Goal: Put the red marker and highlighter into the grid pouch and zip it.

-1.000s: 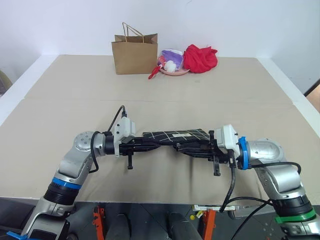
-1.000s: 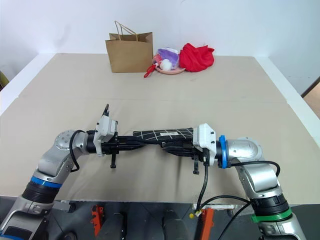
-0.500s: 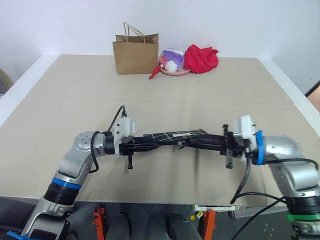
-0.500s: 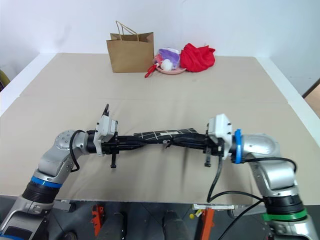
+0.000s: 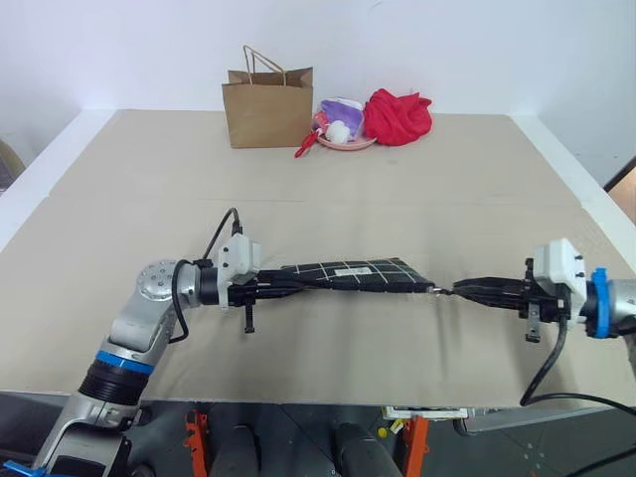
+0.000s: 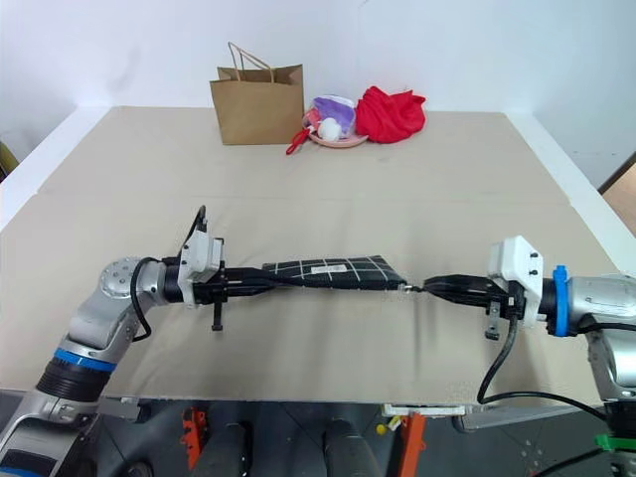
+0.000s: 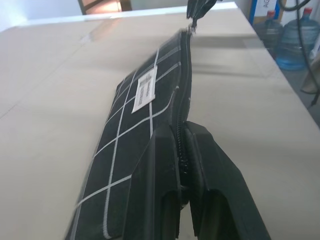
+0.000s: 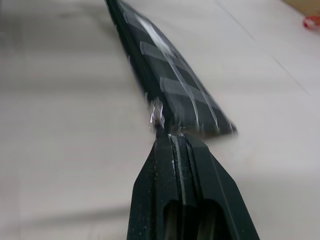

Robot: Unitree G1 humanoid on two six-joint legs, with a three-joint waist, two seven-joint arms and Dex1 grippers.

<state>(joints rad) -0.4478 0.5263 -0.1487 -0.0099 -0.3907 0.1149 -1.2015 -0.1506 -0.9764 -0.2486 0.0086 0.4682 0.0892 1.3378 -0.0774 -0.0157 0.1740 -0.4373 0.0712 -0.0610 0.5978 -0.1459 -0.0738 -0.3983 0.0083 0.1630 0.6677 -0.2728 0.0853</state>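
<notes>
The grid pouch (image 5: pixel 353 273), black with white lines and a small white label, hangs stretched between my two grippers just above the table's near half. My left gripper (image 5: pixel 288 283) is shut on the pouch's left end, its fingers (image 7: pixel 160 165) clamped over the zipper edge. My right gripper (image 5: pixel 459 289) is shut on the metal zipper pull (image 8: pixel 157 117), which sits at the pouch's right corner. In the left wrist view the zipper line (image 7: pixel 186 75) runs closed along the top edge. The red marker and the highlighter are hidden.
At the table's far edge stand a brown paper bag (image 5: pixel 268 107), a pink plate (image 5: pixel 346 141) with small items, and a red cloth (image 5: pixel 397 116). The beige table (image 5: pixel 318 189) stretches wide between them and the pouch.
My right gripper has travelled to the right with the zipper pull, from mid-pouch to past the right corner. The pouch is now pulled straight. The left gripper has held still.
</notes>
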